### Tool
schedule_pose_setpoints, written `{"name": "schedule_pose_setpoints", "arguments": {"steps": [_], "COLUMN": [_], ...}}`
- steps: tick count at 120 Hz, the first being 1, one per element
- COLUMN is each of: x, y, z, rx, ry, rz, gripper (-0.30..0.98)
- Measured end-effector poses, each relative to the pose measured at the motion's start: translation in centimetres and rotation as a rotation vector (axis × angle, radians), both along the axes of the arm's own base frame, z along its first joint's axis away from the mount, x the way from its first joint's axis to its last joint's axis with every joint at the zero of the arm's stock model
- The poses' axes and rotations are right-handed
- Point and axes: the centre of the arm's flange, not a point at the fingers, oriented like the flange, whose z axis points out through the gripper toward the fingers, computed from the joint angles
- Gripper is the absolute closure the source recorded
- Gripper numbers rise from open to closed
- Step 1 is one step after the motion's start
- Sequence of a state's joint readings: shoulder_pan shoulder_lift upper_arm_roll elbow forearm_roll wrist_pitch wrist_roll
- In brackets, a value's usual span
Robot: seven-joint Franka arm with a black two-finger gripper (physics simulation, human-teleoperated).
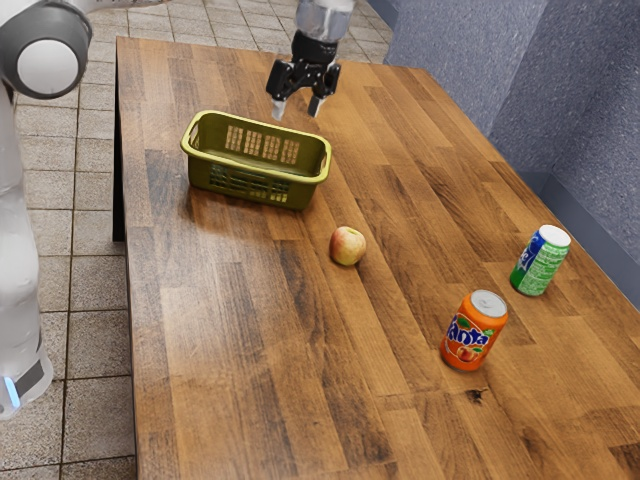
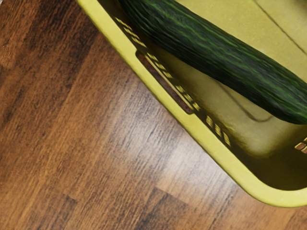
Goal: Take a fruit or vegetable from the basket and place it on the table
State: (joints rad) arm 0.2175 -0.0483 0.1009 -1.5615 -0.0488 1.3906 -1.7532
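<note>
The basket (image 1: 300,194) has a cucumber (image 2: 216,57) in it, maybe heavy, hard and a bit slippery: pinch its middle. Next, my hand (image 1: 298,107) is open, holding nothing. Then an apple (image 1: 348,246) sits on the table (image 1: 250,340).

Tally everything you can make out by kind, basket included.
Basket: 1
Cucumber: 1
Apple: 1
Cans: 2
Total: 5
Whether the basket holds more than the cucumber, I cannot tell.
</note>
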Motion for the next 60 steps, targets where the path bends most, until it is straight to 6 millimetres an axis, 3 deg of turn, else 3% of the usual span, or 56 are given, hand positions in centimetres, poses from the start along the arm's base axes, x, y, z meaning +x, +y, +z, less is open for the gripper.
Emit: {"name": "schedule_pose_setpoints", "arguments": {"steps": [12,21,48,60], "x": [-0.8,-1.8,-6.7,-8.5], "y": [0.1,1.5,10.3,13.1], "z": [-1.2,-2.2,-5.1,-5.7], "rx": [-0.002,-0.004,-0.014,-0.018], "ry": [0.027,0.046,0.082,0.084], "rz": [0.076,0.151,0.437,0.528], "gripper": [0.00,0.00,0.00,0.00]}}
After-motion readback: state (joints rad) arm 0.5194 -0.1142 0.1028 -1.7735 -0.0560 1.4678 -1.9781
